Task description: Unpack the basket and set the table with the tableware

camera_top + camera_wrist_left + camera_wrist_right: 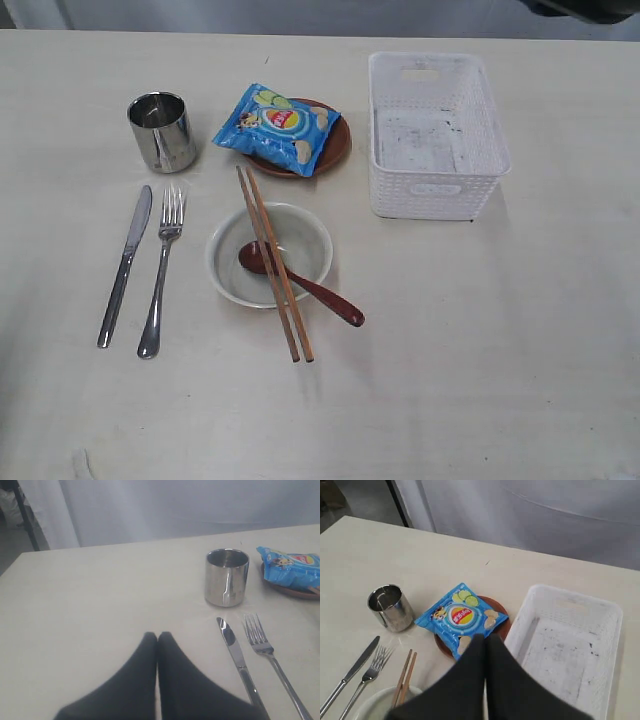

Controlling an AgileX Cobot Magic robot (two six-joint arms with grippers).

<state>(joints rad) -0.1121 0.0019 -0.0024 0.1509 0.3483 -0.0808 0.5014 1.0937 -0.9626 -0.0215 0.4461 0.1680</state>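
The white lattice basket [436,132] stands empty at the right of the cream table [480,340]. The steel cup [162,131] is at the left, with the knife [125,265] and fork [162,270] side by side below it. The grey-white bowl [300,243] holds the dark red spoon [300,284], and the two chopsticks [274,262] lie across it. The brown plate [338,142] carries the blue chip bag [277,126]. Neither gripper's fingers show in the exterior view. My left gripper [157,636] is shut and empty, left of the knife [237,657]. My right gripper [486,638] is shut and empty above the plate [498,626] and basket [570,645].
The table's far edge meets a grey curtain in both wrist views. A dark object [585,8] sits at the top right corner of the exterior view.
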